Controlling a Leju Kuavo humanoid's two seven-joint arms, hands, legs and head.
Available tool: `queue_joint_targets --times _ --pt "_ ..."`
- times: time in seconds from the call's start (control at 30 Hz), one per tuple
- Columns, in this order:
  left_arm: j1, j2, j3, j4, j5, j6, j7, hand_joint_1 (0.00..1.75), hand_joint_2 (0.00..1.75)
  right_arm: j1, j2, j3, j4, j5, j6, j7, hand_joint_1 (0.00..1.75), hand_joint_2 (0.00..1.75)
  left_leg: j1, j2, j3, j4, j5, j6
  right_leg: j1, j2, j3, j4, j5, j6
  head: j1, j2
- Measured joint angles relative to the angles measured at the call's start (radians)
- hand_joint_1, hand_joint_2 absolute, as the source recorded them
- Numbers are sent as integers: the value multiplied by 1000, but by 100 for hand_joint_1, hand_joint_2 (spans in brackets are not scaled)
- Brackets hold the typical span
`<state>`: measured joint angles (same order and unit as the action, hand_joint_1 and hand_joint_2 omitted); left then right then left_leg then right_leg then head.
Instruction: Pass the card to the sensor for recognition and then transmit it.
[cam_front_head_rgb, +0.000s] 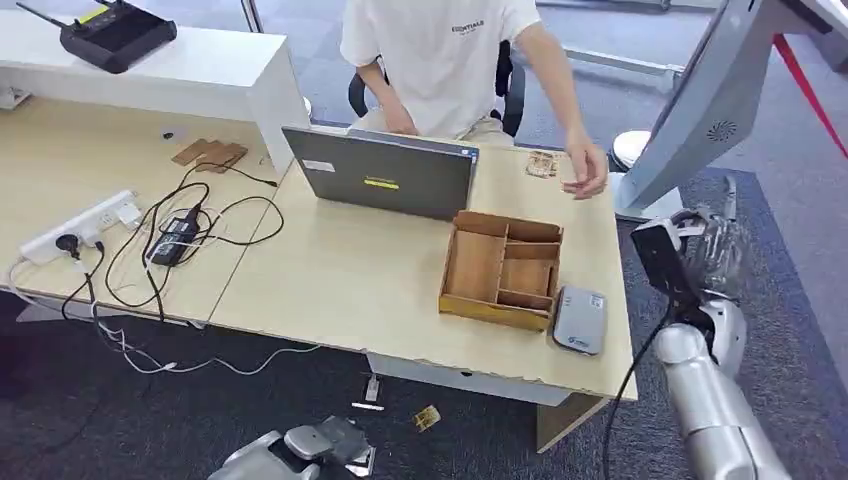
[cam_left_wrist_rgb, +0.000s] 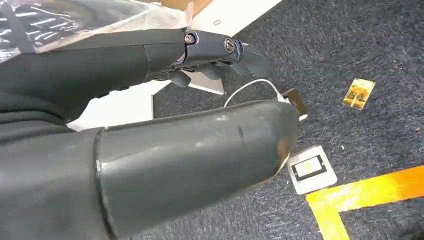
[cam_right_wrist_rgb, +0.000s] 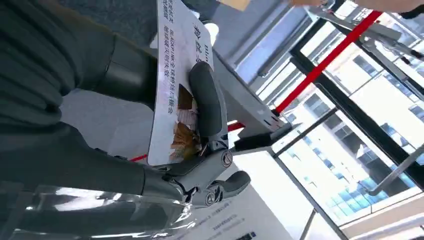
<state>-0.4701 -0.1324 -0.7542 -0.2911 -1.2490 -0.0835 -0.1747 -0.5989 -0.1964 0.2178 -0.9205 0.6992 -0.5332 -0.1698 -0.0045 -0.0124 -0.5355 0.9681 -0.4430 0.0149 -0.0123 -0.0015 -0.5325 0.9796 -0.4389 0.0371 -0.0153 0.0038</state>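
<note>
My right hand (cam_front_head_rgb: 712, 255) is raised off the desk's right end, beyond the grey card sensor (cam_front_head_rgb: 579, 320) lying flat near the front right corner. In the right wrist view that hand (cam_right_wrist_rgb: 205, 107) pinches a white printed card (cam_right_wrist_rgb: 175, 60) between thumb and fingers. My left hand (cam_front_head_rgb: 322, 441) hangs low in front of the desk, below its edge. The left wrist view has this hand (cam_left_wrist_rgb: 200, 140) with its fingers apart over dark carpet, holding nothing.
A wooden compartment box (cam_front_head_rgb: 500, 268) stands beside the sensor, behind it an open laptop (cam_front_head_rgb: 385, 172). A seated person in white holds a hand (cam_front_head_rgb: 585, 175) out above the desk's right edge near a small card (cam_front_head_rgb: 541, 163). Cables and a power strip (cam_front_head_rgb: 80, 225) lie left. A white stand (cam_front_head_rgb: 690, 110) rises at right.
</note>
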Motion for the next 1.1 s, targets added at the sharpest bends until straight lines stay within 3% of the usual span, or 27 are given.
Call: queue_joint_targets --times 0.3,0.7,0.73,0.77,0.8,0.83,1.1 --pt "-8 -21 -1 0 -34 -23 -43 0 0 -105 75 31 34 81 150 -30 175 175 0 0 -1 0 0 0 0 0 -1 1 0 0 0 0" --pt "-20 -58 -5 0 -56 -50 -72 0 0 -311 187 80 289 118 167 -63 175 175 0 -1 -1 0 1 -1 0 0 -1 1 0 0 0 0" --pt "-20 -58 -5 0 -56 -51 -74 0 0 -316 190 81 300 118 166 -62 80 175 0 -1 -1 0 1 -1 0 0 -1 1 0 0 0 0" --pt "-20 -60 -5 0 -58 -52 -76 0 0 -319 194 84 315 117 162 -62 37 175 0 -1 -1 0 1 -1 0 0 -1 1 0 0 0 0" --pt "-21 -62 -6 0 -60 -52 -76 0 0 -320 195 86 329 117 159 -62 28 175 0 -1 -1 0 1 -1 0 0 -1 1 0 0 0 0" --pt "-21 -64 -7 0 -61 -53 -77 0 0 -320 197 86 340 117 156 -61 0 175 0 -2 -1 0 1 -1 0 0 -2 1 0 0 0 0" --pt "-23 -66 -21 0 -68 -52 -84 0 0 -319 195 87 394 122 125 -39 0 175 0 -1 -2 0 1 -1 0 0 -3 1 0 0 0 0"
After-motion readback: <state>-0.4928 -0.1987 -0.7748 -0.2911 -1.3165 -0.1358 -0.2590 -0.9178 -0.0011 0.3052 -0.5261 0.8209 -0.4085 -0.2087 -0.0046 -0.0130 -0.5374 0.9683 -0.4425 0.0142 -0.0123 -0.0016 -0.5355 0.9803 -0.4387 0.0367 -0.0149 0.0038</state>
